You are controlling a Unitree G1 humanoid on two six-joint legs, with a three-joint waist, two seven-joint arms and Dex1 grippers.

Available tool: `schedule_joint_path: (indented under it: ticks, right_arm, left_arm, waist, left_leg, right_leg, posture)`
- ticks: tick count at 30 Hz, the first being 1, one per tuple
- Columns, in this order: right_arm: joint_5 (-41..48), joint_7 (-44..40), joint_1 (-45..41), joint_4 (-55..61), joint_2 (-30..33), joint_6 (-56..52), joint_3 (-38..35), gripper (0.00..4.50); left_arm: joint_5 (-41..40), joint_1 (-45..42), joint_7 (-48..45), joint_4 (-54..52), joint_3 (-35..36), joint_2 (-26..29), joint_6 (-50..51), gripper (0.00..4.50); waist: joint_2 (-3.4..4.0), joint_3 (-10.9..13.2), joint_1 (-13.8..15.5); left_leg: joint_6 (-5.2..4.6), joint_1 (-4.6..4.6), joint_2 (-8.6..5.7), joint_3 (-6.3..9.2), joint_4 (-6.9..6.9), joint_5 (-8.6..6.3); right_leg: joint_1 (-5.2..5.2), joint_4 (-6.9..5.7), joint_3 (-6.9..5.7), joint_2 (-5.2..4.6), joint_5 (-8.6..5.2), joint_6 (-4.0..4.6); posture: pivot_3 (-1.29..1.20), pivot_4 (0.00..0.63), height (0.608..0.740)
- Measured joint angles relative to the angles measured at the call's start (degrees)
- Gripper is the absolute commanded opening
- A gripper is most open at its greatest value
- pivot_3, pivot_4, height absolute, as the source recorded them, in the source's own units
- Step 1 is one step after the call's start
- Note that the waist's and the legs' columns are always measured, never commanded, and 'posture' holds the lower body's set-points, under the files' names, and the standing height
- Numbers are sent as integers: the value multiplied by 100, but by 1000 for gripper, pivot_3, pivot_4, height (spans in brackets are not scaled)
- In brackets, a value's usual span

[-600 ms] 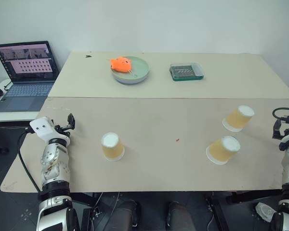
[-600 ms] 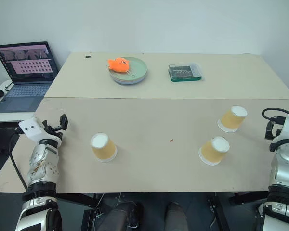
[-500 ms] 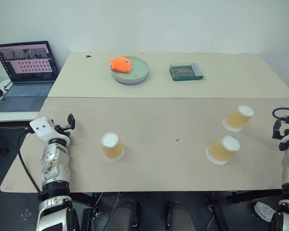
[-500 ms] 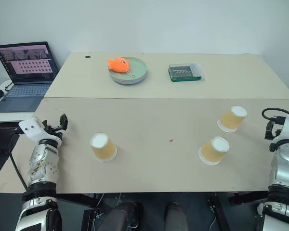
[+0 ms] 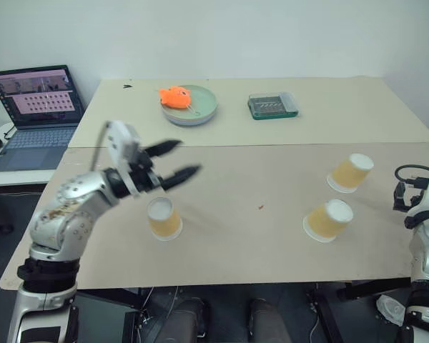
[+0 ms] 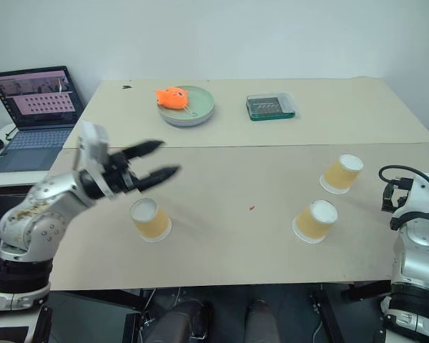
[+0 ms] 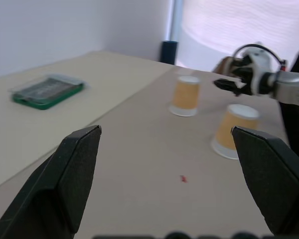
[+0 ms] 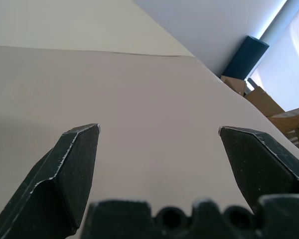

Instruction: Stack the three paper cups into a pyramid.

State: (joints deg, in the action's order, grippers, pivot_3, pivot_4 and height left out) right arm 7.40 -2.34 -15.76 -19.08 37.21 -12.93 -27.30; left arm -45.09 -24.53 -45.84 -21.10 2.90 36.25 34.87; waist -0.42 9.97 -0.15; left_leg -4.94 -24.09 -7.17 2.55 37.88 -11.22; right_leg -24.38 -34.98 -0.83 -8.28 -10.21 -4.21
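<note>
Three paper cups stand upside down on the near table, white bottoms up. One cup (image 5: 163, 218) is at the left; two stand at the right, a farther one (image 5: 350, 172) and a nearer one (image 5: 329, 220). My left gripper (image 5: 188, 157) hovers open above the table, just behind and above the left cup, fingers pointing right, nothing between them. Its wrist view looks across at the two right cups (image 7: 185, 95) (image 7: 235, 130). My right gripper (image 6: 392, 196) sits at the table's right edge, right of both cups; its fingers (image 8: 72, 169) stand wide apart, empty.
On the far table are a green plate (image 5: 204, 108) holding an orange plush toy (image 5: 176, 95) and a green-rimmed tray (image 5: 272, 105). An open laptop (image 5: 28, 107) stands at the far left. A small red speck (image 5: 260, 208) lies mid-table.
My left arm has lifted from the table's left edge and swung rightwards over the table, above the left cup. The right arm and the cups stay where they were.
</note>
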Motion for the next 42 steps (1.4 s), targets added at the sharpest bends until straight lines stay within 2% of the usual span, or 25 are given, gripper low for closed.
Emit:
schedule_joint_path:
  ticks: [2,4,6,9,13,15,21,30,36,42]
  right_arm:
    - [38,-271,-10,-69,197,0,0,4500]
    - [138,-887,78,-64,612,0,13,4500]
    - [434,-1824,366,61,1163,-59,-44,4500]
    - [1193,-3867,1378,729,2046,-385,-405,4500]
    - [2052,-5742,2432,1636,2350,-861,-866,4500]
    - [2331,-6268,2649,1978,2355,-1089,-871,4500]
    - [2467,-6517,2521,2703,2405,-1313,-454,4500]
    - [2217,-6396,2241,2730,2297,-1299,246,4500]
    - [2207,-6461,2050,2677,2270,-1299,311,4500]
    - [2203,-6443,1854,2624,2148,-1299,488,4500]
  left_arm:
    - [-44,90,-116,-383,-117,55,116,4462]
    - [-41,255,-196,-619,-268,59,180,4462]
    - [-40,379,-228,-722,-350,48,271,4462]
    - [-40,413,-220,-799,-405,14,292,4462]
    - [-40,399,-241,-881,-428,-6,294,4462]
    - [-40,396,-259,-894,-431,-6,295,4462]
    - [-163,317,-271,-965,-431,-2,412,4462]
    - [-170,344,-263,-1145,-438,181,532,4462]
    - [528,483,-549,-1165,-662,590,254,4462]
    - [728,416,-753,-960,-644,641,37,4462]
  waist:
    - [6,1,-46]
    - [24,6,-57]
    - [27,8,-49]
    - [26,9,25]
    - [14,13,23]
    - [12,15,-6]
    - [8,17,-9]
    - [7,18,138]
    - [6,19,150]
    - [6,19,154]
  left_leg:
    - [-1,12,-1,-2,-5,0]
    - [-4,13,-3,-5,-5,0]
    - [-7,13,0,-3,-5,1]
    - [-8,13,6,1,-5,-1]
    - [-6,15,10,0,-5,-6]
    - [-6,14,9,-2,-5,-7]
    - [-3,7,8,0,-5,-8]
    - [-3,-8,3,0,-5,-8]
    - [-3,-7,5,1,-5,-8]
    - [-3,-8,5,1,-5,-8]
  right_leg:
    - [8,2,9,1,-4,-2]
    - [11,5,12,-1,-21,-29]
    - [12,6,7,0,-23,-31]
    - [17,9,0,-1,-29,-35]
    - [24,17,7,-4,-34,-40]
    - [22,17,12,-6,-34,-41]
    - [13,19,10,-11,-35,-42]
    - [0,23,7,-12,-33,-41]
    - [1,22,6,-11,-34,-41]
    - [-1,23,6,-11,-34,-41]
  posture:
    - [0,150,740]
    - [0,150,740]
    - [0,150,740]
    - [0,150,740]
    - [0,150,740]
    - [0,150,740]
    - [0,150,740]
    - [0,150,740]
    - [0,150,740]
    - [0,150,740]
